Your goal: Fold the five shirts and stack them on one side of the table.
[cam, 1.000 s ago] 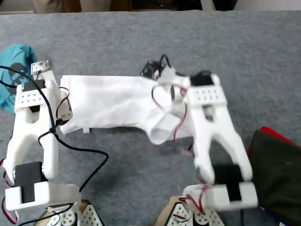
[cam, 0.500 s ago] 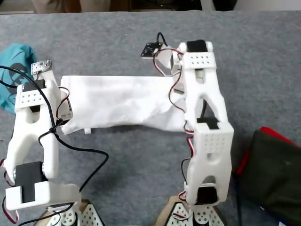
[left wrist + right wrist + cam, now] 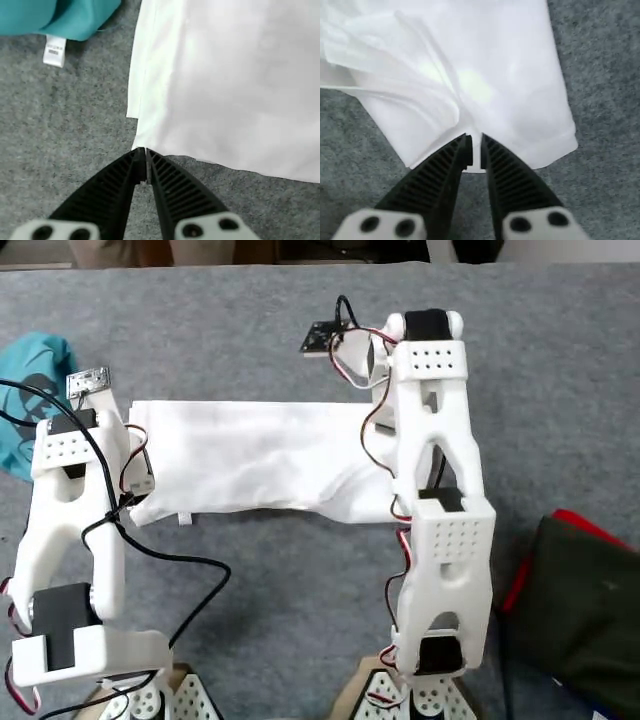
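A white shirt [image 3: 250, 455] lies spread flat across the middle of the grey table [image 3: 250, 330]. At its near left corner my left gripper [image 3: 138, 502] is shut on the hem; in the left wrist view the black fingertips [image 3: 137, 160] meet right at the white shirt [image 3: 240, 85]. My right arm stretches over the shirt's right end. There my right gripper [image 3: 385, 420] is slightly open above the edge, and in the right wrist view a sliver of the white shirt [image 3: 510, 75] shows between the right gripper [image 3: 476, 150] fingers, beside rumpled folds.
A teal shirt [image 3: 30, 390] is bunched at the table's left edge, its white tag [image 3: 54, 50] on the bare table. A dark green and red pile of clothes [image 3: 585, 600] lies at the near right. Bare grey table stretches along the far side.
The right arm swung from the near side out over the shirt's right end, carrying the bunched fold away from me so the cloth lies flatter. The left arm kept still.
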